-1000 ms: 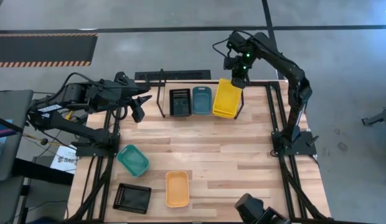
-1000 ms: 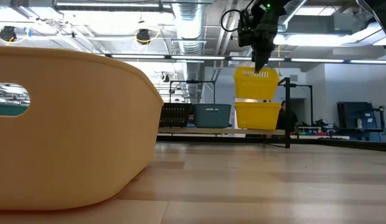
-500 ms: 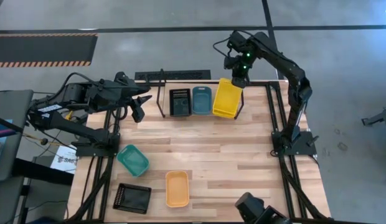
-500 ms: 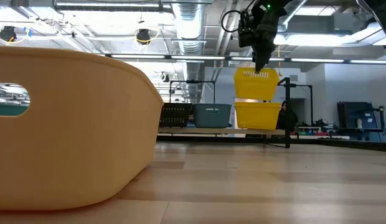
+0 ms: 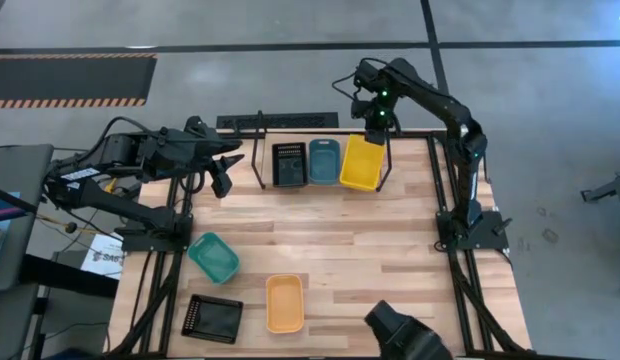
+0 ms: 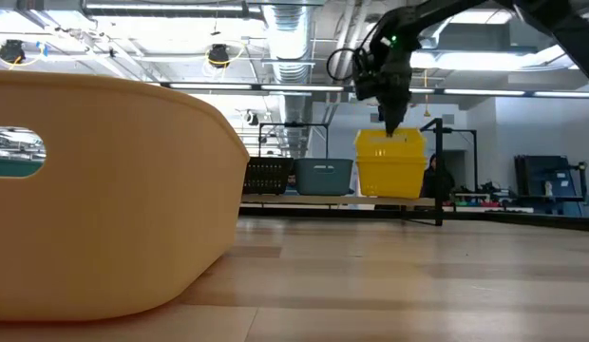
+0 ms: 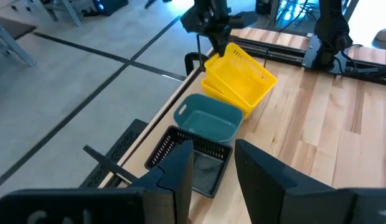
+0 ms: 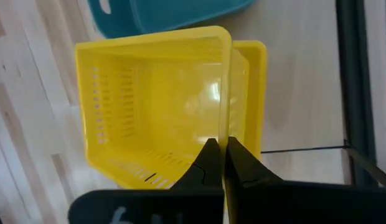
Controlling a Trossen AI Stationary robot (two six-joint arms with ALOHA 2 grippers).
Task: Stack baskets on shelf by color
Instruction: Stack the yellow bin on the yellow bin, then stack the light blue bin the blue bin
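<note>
My right gripper [image 5: 373, 124] is shut on a yellow basket [image 5: 361, 163] that sits inside a second yellow basket [image 8: 256, 93] at the right end of the black rod shelf [image 5: 258, 150]. It also shows in the low view [image 6: 389, 166]. A black basket [image 5: 289, 163] and a blue-grey basket [image 5: 324, 160] stand beside it under the shelf rods. A teal basket [image 5: 213, 256], an orange basket [image 5: 284, 302] and another black basket [image 5: 212, 319] lie on the near left of the table. My left gripper [image 7: 211, 171] is open and empty, left of the shelf. My right gripper pinches the upper yellow basket's far end wall at its rim [image 8: 229, 124], one finger [image 8: 208, 158] inside the basket and one outside. The fingers come from above, pointing down. The basket sits nested in the lower yellow basket, a little tilted in the left wrist view [image 7: 240, 71].
The orange basket stands right before the low camera [image 6: 104, 190] and fills the left of that view. The table's black frame rods [image 5: 435, 170] run close to the right of the yellow baskets. Bare wood [image 5: 370, 250] lies in the middle and on the right of the table.
My right gripper has gone down and a little toward the table's left with the yellow basket. The basket, held above the lower yellow one a second ago, now sits nested in it. The gripper stays shut on its rim.
</note>
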